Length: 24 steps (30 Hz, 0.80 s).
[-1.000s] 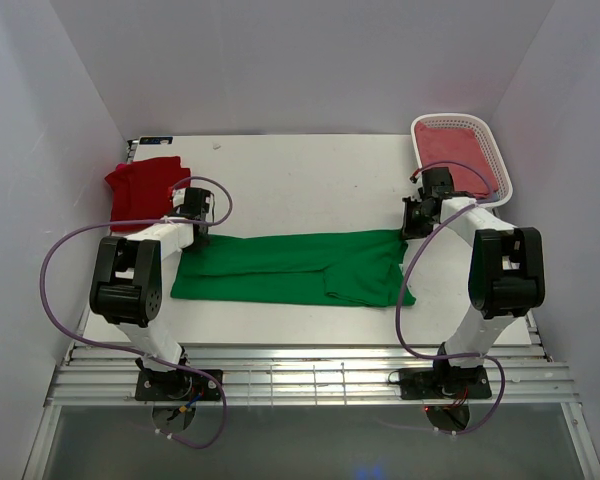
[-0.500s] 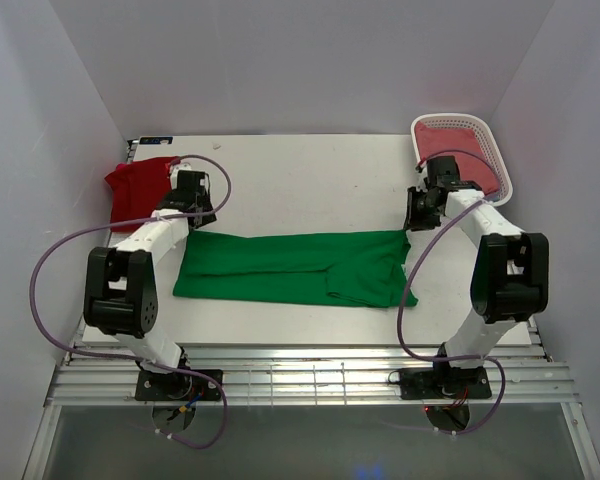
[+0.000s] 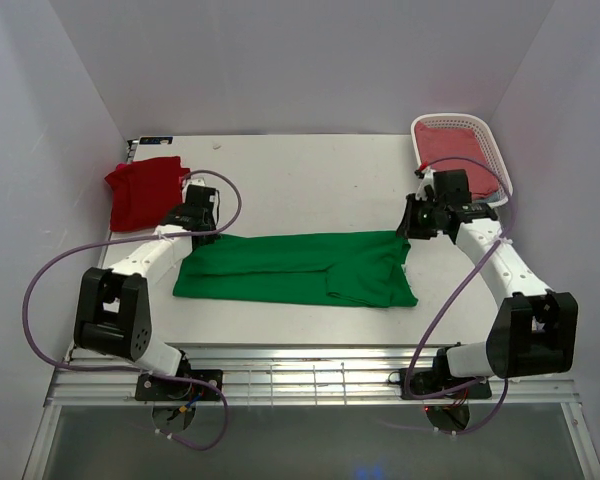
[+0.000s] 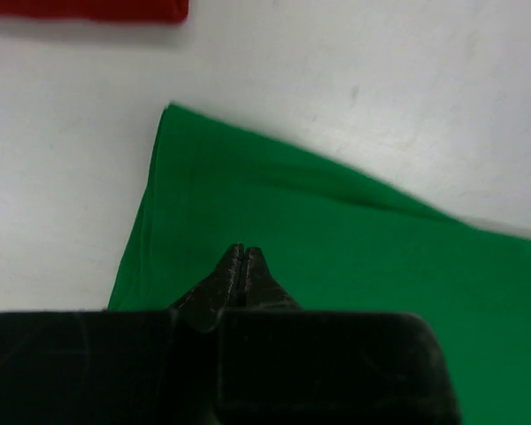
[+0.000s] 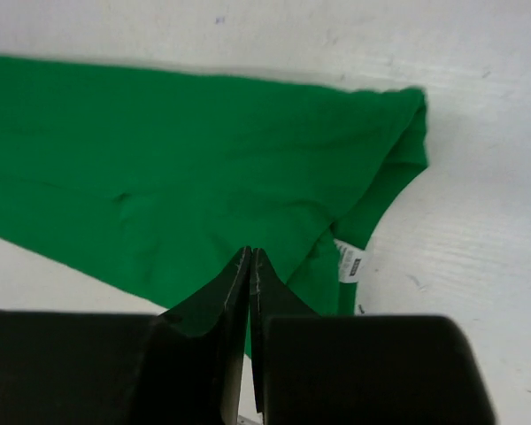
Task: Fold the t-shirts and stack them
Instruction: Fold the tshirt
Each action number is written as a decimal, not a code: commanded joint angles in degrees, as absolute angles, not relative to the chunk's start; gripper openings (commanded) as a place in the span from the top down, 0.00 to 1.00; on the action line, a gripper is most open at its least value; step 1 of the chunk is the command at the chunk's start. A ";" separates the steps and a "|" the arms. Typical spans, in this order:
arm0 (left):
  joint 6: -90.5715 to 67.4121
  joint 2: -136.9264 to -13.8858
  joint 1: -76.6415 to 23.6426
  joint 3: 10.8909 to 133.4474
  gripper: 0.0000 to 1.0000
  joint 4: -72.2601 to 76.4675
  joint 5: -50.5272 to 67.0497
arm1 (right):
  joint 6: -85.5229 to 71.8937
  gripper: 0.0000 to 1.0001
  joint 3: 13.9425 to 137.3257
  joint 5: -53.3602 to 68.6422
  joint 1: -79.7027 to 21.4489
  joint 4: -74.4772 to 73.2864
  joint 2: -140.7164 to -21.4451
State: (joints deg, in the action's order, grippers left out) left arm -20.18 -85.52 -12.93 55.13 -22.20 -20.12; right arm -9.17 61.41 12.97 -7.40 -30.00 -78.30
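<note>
The green t-shirt (image 3: 295,268) lies flat in a long folded strip across the middle of the table. The red t-shirt (image 3: 143,190) lies folded at the far left; its edge shows at the top of the left wrist view (image 4: 88,9). My left gripper (image 3: 204,230) is shut and empty just above the green shirt's (image 4: 336,248) far left corner, jaws together (image 4: 242,251). My right gripper (image 3: 414,222) is shut and empty above the green shirt's (image 5: 186,150) far right corner, jaws together (image 5: 250,252). A white label (image 5: 350,263) shows at that end.
A white basket (image 3: 492,150) holding red cloth stands at the far right corner, just behind the right arm. Purple cables loop out from both arms. White walls close in the table on three sides.
Both grippers lifted higher above the green shirt's far corners. Both arms' elbows swung outward. The shirts have not moved.
</note>
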 commanded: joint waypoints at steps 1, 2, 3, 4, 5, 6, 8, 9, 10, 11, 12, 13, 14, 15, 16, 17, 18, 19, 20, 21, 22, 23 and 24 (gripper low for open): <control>-22.67 -85.34 -12.75 53.18 1.00 -27.94 -20.83 | -12.13 0.92 56.35 17.92 -9.57 -28.65 -76.82; -22.76 -85.52 -12.83 52.65 1.00 -28.12 -21.00 | -12.39 0.92 55.64 18.10 -10.02 -28.48 -76.56; -22.85 -85.60 -12.75 52.47 1.00 -28.39 -21.09 | -12.91 0.92 55.03 18.02 -10.89 -28.22 -76.29; -22.85 -85.78 -12.74 52.38 1.00 -29.17 -21.18 | -13.09 0.92 54.50 17.76 -11.33 -28.13 -76.20; -22.94 -86.22 -12.83 52.30 1.00 -29.44 -21.09 | -13.27 0.92 53.54 17.58 -11.77 -28.21 -76.11; -23.03 -86.48 -12.75 52.29 1.00 -29.70 -20.92 | -13.79 0.92 53.18 17.32 -12.47 -28.39 -76.46; -23.11 -86.92 -12.83 51.86 1.00 -30.06 -20.40 | -14.50 0.92 52.04 17.14 -13.18 -28.91 -77.16; -23.38 -87.27 -12.75 51.42 1.00 -30.06 -20.13 | -14.76 0.92 51.68 16.96 -14.05 -28.92 -78.04; -23.55 -87.54 -12.83 50.98 1.00 -30.15 -19.95 | -15.29 0.92 51.33 16.09 -14.50 -29.00 -78.48; -23.73 -87.71 -12.83 50.63 1.00 -30.15 -19.52 | -15.55 0.92 51.07 15.74 -15.11 -28.92 -78.92; -24.17 -88.15 -12.92 49.67 1.00 -30.06 -19.51 | -15.90 0.92 50.46 15.47 -15.99 -29.00 -79.80; -24.17 -88.50 -13.09 49.22 1.00 -30.06 -19.51 | -16.60 0.92 50.28 14.95 -16.43 -28.92 -80.24; -24.17 -88.94 -13.18 48.78 1.00 -30.15 -19.51 | -17.05 0.92 50.10 14.51 -16.87 -28.92 -80.68; -24.00 -89.47 -13.27 48.52 1.00 -30.15 -19.25 | -17.40 0.92 49.92 14.07 -17.57 -29.00 -81.90; -24.43 -90.60 -13.45 48.60 1.00 -30.49 -18.64 | -17.49 0.92 49.92 13.19 -17.93 -29.26 -82.52; -24.26 -91.22 -13.62 48.78 1.00 -30.67 -18.28 | -17.84 0.92 49.92 12.75 -18.28 -29.44 -83.75; -24.43 -91.67 -13.97 49.04 1.00 -31.28 -18.72 | -17.93 0.92 50.10 12.14 -18.72 -29.53 -84.37; -24.78 -92.89 -14.32 49.39 1.00 -31.46 -18.72 | -18.10 0.92 50.27 10.74 -18.89 -29.79 -85.07; -24.87 -93.42 -14.41 49.48 1.00 -31.55 -18.63 | -18.19 0.92 50.53 10.11 -18.90 -30.32 -86.47; -25.05 -94.04 -14.50 49.74 1.00 -31.90 -18.46 | -18.28 0.92 50.71 9.50 -18.98 -30.58 -87.27; -25.14 -95.44 -14.59 50.01 1.00 -32.08 -18.54 | -18.19 0.92 51.23 8.19 -18.98 -30.76 -87.97; -25.48 -96.23 -14.68 50.18 1.00 -32.17 -18.54 | -18.37 0.92 51.59 7.39 -18.98 -31.28 -89.46; -25.58 -96.94 -14.68 50.36 1.00 -32.52 -18.28 | -18.46 0.92 51.94 6.43 -18.98 -31.64 -90.26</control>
State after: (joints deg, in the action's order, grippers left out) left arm -23.66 -92.75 -14.28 51.24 -31.59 -21.08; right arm -17.45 50.19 10.39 -18.85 -30.13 -88.33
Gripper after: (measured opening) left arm 0.009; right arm 0.078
